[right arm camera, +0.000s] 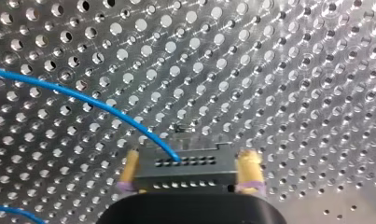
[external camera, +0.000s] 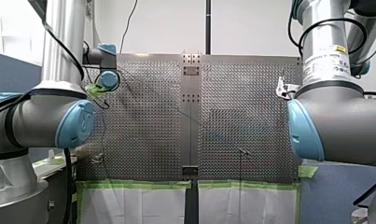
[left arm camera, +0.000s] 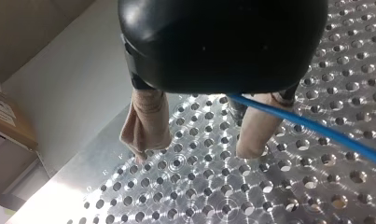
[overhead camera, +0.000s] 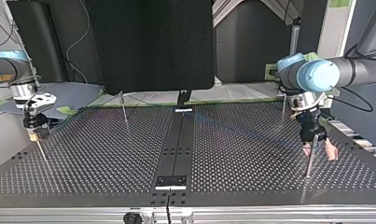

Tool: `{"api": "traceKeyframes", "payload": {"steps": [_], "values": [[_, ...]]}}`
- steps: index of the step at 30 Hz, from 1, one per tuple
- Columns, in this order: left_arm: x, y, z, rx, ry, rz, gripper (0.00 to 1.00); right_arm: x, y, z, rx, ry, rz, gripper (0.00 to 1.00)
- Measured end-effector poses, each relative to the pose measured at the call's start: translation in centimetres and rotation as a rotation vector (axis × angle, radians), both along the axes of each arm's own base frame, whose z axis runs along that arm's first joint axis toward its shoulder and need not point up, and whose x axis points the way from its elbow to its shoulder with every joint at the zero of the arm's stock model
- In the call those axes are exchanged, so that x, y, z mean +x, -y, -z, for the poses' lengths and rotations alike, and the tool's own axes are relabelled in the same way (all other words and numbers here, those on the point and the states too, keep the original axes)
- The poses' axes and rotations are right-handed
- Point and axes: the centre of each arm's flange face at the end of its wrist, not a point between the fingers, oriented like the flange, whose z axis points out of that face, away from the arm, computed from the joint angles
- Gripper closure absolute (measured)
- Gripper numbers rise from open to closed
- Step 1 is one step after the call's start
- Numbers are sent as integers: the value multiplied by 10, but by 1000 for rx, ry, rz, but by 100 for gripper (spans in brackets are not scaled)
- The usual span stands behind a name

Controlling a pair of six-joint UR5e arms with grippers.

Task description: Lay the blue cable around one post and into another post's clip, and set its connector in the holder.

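Looks late in the task. Grips the black connector (right arm camera: 185,170) between the yellow pads of my right gripper (right arm camera: 190,154), clenched on its two ends, over the perforated table (right arm camera: 269,70) and at the holder on top of its post. Lets the blue cable (right arm camera: 83,98) run out of the connector in a loose curve across the holes. Has my left gripper (left arm camera: 192,155) released, beige fingers (left arm camera: 146,123) well apart, grasping nothing, with the cable crossing just beside one of them. Shows the cable turned around a post (overhead camera: 124,109) and lying in another post's clip. Leaves, by this reading, no routing or clipping to do, at most letting go of the connector.
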Motion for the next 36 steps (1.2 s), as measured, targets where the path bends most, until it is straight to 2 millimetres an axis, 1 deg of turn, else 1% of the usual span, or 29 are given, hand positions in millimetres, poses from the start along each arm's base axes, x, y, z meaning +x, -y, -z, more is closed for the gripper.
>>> {"api": "traceKeyframes", "payload": {"steps": [1, 2, 3, 5, 6, 7, 18, 36], "values": [[0, 0, 0, 0, 0, 0, 0, 0, 0, 0, 0, 0, 0, 37], [0, 0, 0, 0, 0, 0, 0, 0, 0, 0, 1, 0, 0, 27], [0, 0, 0, 0, 0, 0, 0, 0, 0, 0, 1, 0, 0, 27], [0, 0, 0, 0, 0, 0, 0, 0, 0, 1, 3, 0, 1, 18], [0, 0, 0, 0, 0, 0, 0, 0, 0, 2, 5, 0, 1, 18], [0, 0, 0, 0, 0, 0, 0, 0, 0, 2, 5, 0, 1, 13], [0, 0, 0, 0, 0, 0, 0, 0, -1, 4, 18, -2, 0, 13], [0, 0, 0, 0, 0, 0, 0, 0, 0, 2, -1, -5, 2, 13]]}}
